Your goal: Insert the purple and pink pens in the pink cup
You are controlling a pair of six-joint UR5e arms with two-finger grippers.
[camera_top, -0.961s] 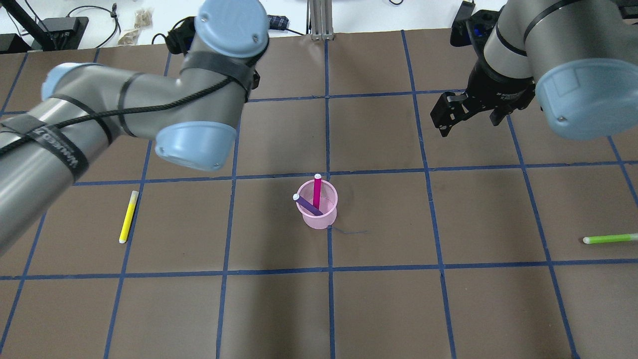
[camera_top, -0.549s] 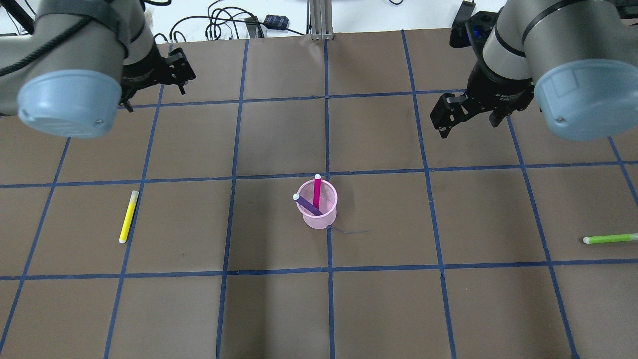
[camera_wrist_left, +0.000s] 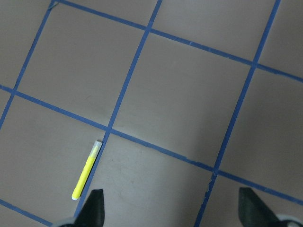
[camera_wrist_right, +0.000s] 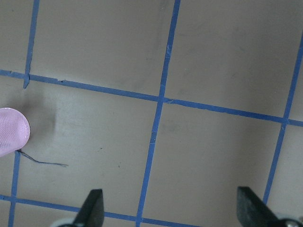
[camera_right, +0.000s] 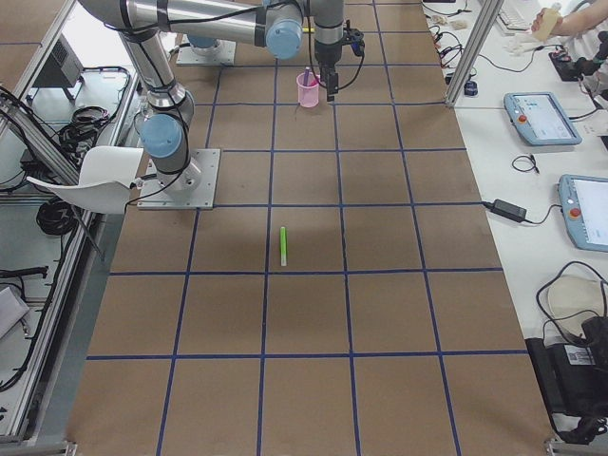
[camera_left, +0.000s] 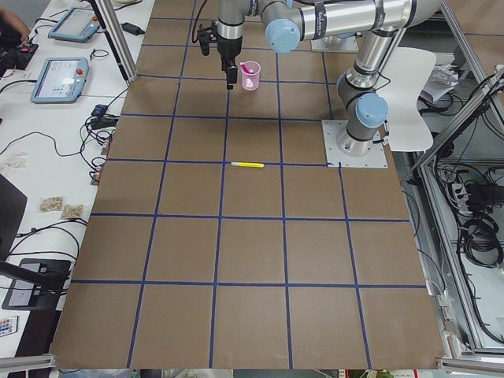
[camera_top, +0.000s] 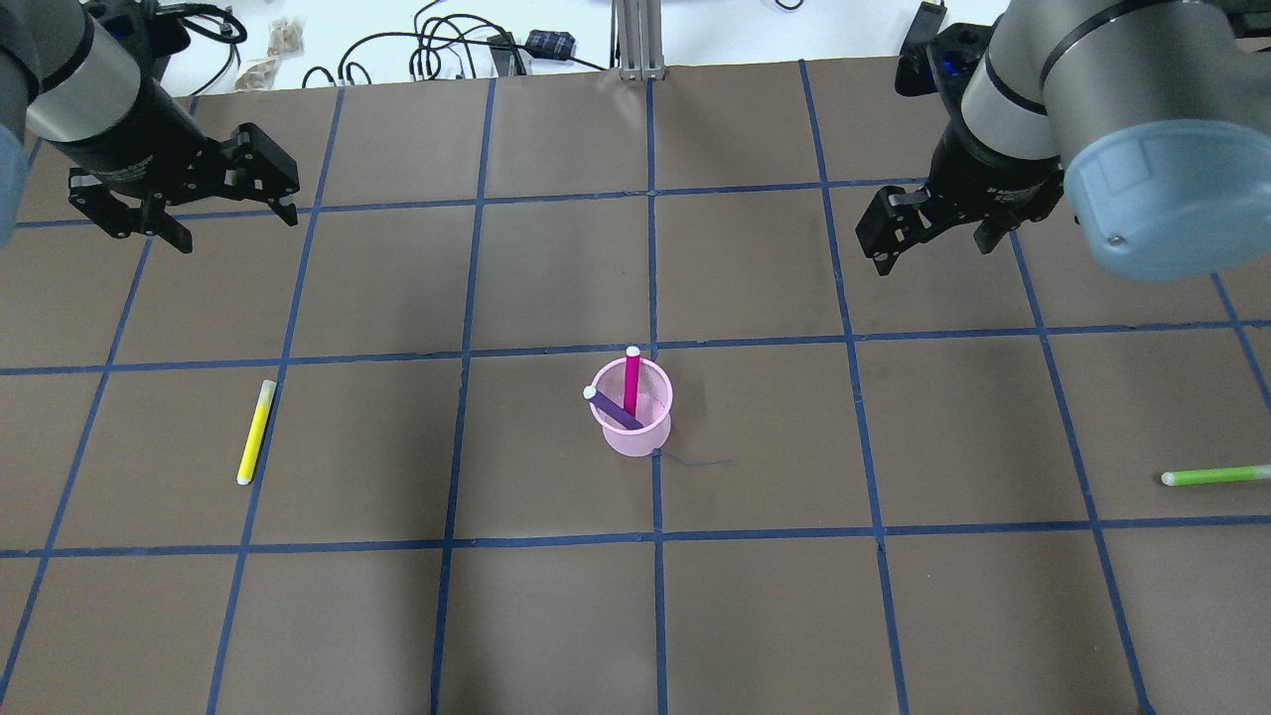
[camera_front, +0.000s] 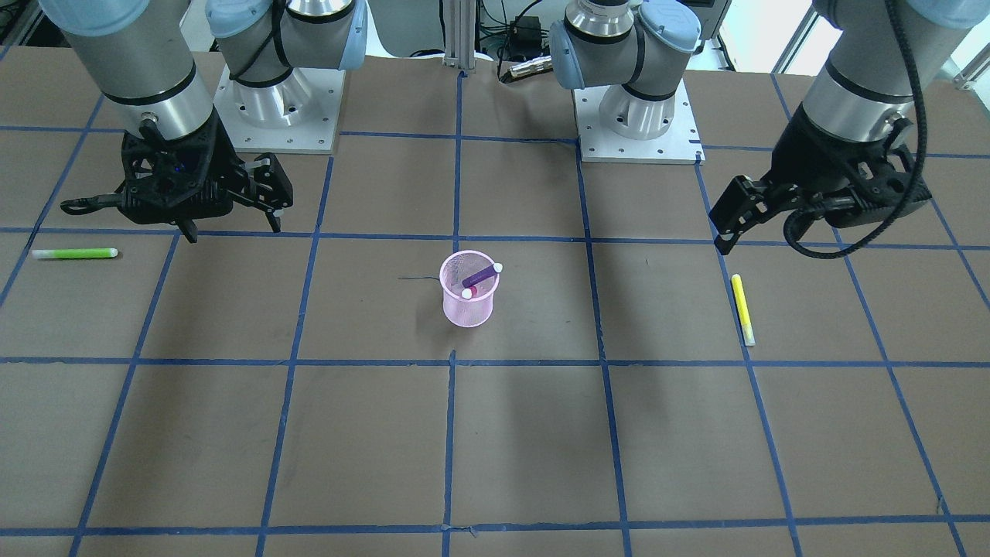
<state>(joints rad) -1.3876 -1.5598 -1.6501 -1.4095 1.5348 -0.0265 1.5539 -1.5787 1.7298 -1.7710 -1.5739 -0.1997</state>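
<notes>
Two pens in the cup: purple pen (camera_top: pixel 614 408) and pink pen (camera_top: pixel 632 382) both stand inside the pink cup (camera_top: pixel 650 429), white caps poking above the rim.
Clock reference: overhead view, 12 o'clock at the table's far edge.
Pink cup: upright, dead centre of the table (camera_top: pixel 755 616), right beside a crossing of the blue tape lines.
Purple pen: leaning hard, its cap over the rim at about 10 o'clock.
Pink pen: steeper, its cap clearing the rim at 12 o'clock; it crosses the purple one inside the cup.
Left gripper (camera_top: pixel 238 234): up at 10 o'clock from the cup and well apart from it, hanging above the table with its fingers spread wide and nothing between them. Its wrist camera sees only bare grid and the yellow pen.
Right gripper (camera_top: pixel 931 256): out at 2 o'clock from the cup, also well apart, fingers released and wide, carrying nothing.
Yellow pen (camera_top: pixel 254 432): flat on the table at 9 o'clock from the cup, lying nearly along a tape line.
Green pen (camera_top: pixel 1213 476): flat at about 3 o'clock, well in from the table's edge.
Dark thread (camera_top: pixel 695 461): trailing from the cup's base toward 4 o'clock.
</notes>
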